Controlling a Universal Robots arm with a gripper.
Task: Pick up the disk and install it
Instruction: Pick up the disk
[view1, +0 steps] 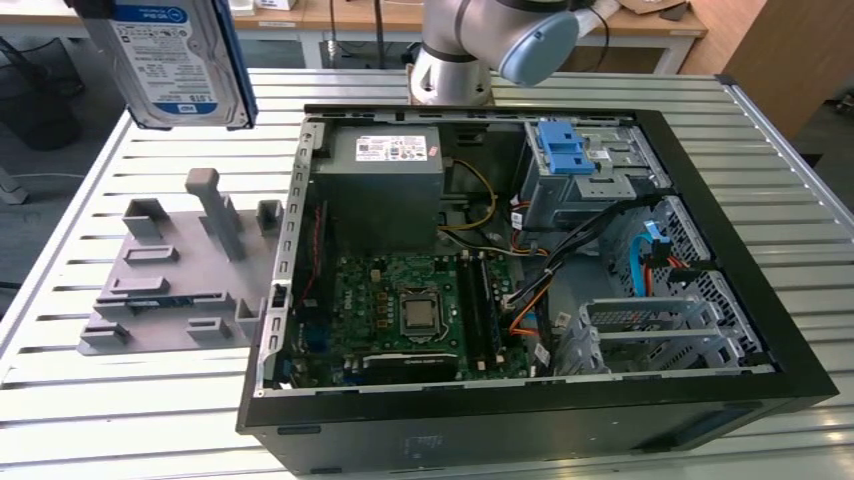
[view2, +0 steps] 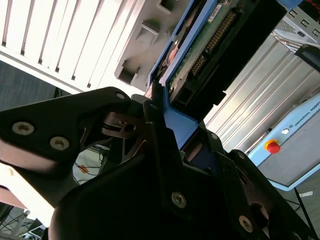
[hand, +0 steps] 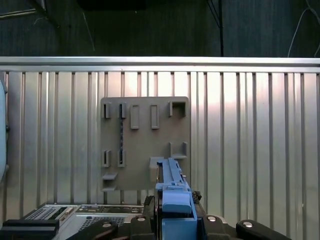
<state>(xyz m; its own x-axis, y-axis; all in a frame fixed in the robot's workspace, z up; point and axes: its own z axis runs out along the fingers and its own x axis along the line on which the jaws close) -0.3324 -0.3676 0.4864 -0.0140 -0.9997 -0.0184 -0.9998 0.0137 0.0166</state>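
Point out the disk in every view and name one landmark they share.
Exterior view: the disk hangs high at the exterior view's left, label showing.
Second wrist view: the disk is edge-on, circuit side showing, clamped in the tool.
First wrist view: its blue edge juts out in front of the grey slotted plate.
Shared landmark: the grey slotted plate.

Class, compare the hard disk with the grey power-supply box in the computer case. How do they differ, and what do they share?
The disk is held upright outside the computer case; the power-supply box sits inside it. The disk is slim with a blue frame; the box is bulkier and plain grey. The disk's label is blue and white; the box's sticker is white. Both are rectangular.
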